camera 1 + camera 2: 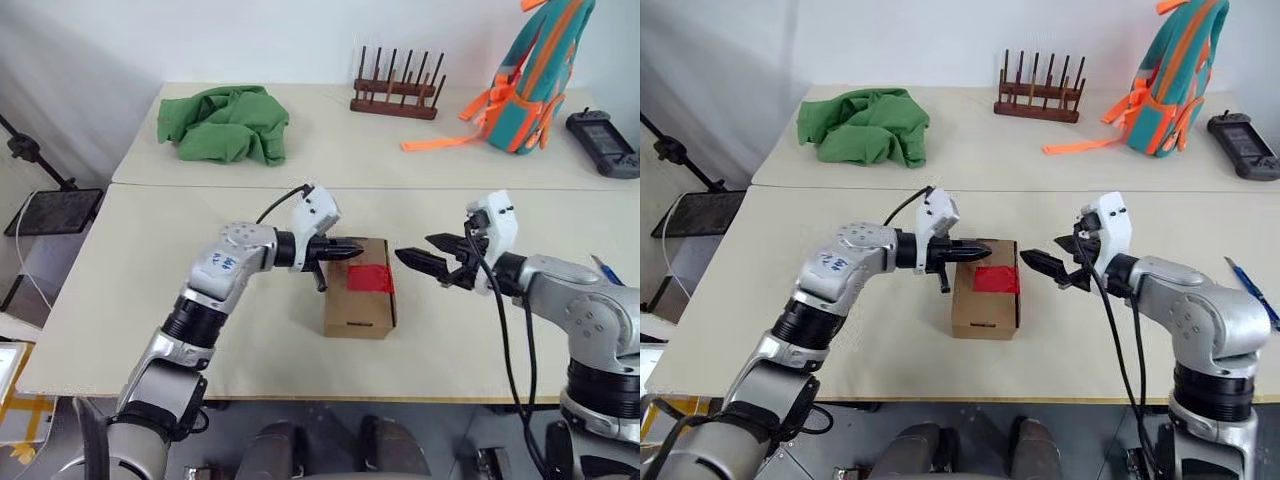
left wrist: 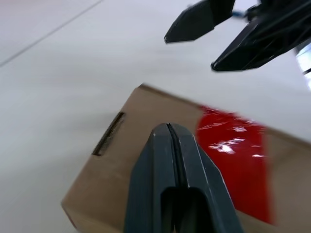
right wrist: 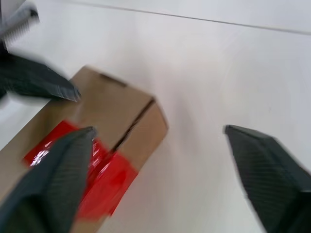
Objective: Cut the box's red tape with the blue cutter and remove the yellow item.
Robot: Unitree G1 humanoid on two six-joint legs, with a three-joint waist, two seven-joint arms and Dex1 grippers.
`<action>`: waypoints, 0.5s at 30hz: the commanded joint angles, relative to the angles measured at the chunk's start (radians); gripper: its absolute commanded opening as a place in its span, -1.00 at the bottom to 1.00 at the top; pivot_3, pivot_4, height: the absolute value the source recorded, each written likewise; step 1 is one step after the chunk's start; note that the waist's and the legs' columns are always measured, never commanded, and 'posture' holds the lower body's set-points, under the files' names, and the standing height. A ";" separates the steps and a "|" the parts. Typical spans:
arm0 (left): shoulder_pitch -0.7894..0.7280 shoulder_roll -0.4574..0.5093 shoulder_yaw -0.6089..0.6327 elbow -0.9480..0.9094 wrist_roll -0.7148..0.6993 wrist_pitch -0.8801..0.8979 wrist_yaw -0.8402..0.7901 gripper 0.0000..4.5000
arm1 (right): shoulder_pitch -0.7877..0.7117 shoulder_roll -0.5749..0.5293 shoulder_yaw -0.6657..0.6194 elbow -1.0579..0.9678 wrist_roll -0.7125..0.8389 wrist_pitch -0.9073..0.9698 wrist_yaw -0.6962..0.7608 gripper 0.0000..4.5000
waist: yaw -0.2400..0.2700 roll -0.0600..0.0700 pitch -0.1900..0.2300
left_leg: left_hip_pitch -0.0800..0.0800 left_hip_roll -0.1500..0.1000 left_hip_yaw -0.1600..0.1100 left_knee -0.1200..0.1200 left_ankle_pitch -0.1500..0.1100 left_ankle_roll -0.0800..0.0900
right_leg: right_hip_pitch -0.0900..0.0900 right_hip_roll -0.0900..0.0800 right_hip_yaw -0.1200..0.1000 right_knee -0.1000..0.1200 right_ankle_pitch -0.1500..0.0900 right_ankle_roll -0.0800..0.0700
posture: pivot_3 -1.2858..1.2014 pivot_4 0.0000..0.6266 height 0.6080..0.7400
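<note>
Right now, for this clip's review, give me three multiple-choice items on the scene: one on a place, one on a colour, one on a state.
1. Where does the green cloth lie?
A. far table, left end
B. on the box
C. beside the backpack

2. What colour is the tape on the box?
A. blue
B. red
C. yellow

3. How do the two hands stand?
A. both open
B. left open, right shut
C. left shut, right open

Answers:
1 A: the cloth sits at the far left, away from the backpack.
2 B: a red strip crosses the box's top.
3 C: the left hand has its fingers pressed together over the box; the right hand has its fingers spread.
</note>
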 commanded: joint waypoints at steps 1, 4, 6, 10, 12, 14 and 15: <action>-0.026 -0.001 -0.020 -0.003 0.045 -0.063 -0.003 -1.00 | -0.010 -0.023 0.034 -0.001 -0.016 -0.037 0.001 0.99 | 0.000 0.000 0.000 | 0.000 0.000 0.000 0.000 0.000 0.000 | 0.000 0.000 0.000 0.000 0.000 0.000 | 0.03 -0.52 1.00; -0.012 0.002 -0.032 -0.013 0.057 -0.060 -0.017 -1.00 | -0.008 -0.029 0.055 0.021 -0.033 -0.055 -0.001 0.99 | 0.001 0.000 0.000 | 0.000 0.000 0.001 0.000 0.000 0.001 | 0.000 0.000 0.001 0.000 0.000 0.000 | 0.03 -0.52 1.00; -0.003 0.007 -0.041 -0.017 0.070 -0.065 -0.018 -1.00 | -0.007 -0.021 0.059 0.023 -0.024 -0.048 -0.003 0.99 | 0.002 0.000 0.000 | 0.000 0.000 0.001 0.001 0.000 0.001 | 0.000 0.000 0.001 0.000 0.000 0.001 | 0.03 -0.52 1.00; 0.012 0.006 -0.038 -0.027 0.074 -0.062 -0.016 -1.00 | -0.018 0.008 0.050 0.022 0.002 -0.038 -0.013 0.99 | 0.000 0.000 0.000 | 0.000 0.000 0.001 0.001 0.000 0.001 | 0.000 -0.001 0.001 0.000 0.000 0.001 | 0.03 -0.52 1.00; 0.018 0.006 -0.040 -0.032 0.077 -0.061 -0.015 -1.00 | -0.025 0.016 0.040 0.025 0.008 -0.035 -0.020 0.99 | 0.000 0.000 0.000 | 0.000 0.000 0.001 0.001 0.000 0.001 | 0.000 -0.001 0.001 0.000 0.000 0.001 | 0.03 -0.52 1.00; 0.023 0.006 -0.040 -0.038 0.077 -0.060 -0.015 -1.00 | -0.026 0.007 0.047 0.028 0.003 -0.035 -0.021 0.99 | 0.000 0.000 0.000 | 0.000 0.000 0.001 0.001 0.000 0.001 | 0.000 -0.001 0.001 0.000 0.000 0.001 | 0.03 -0.52 1.00; 0.027 0.005 -0.041 -0.043 0.077 -0.057 -0.014 -1.00 | -0.024 0.002 0.052 0.031 0.000 -0.037 -0.020 0.99 | 0.000 0.000 0.000 | 0.000 0.000 0.001 0.001 0.000 0.001 | 0.000 -0.001 0.001 0.000 0.000 0.001 | 0.03 -0.52 1.00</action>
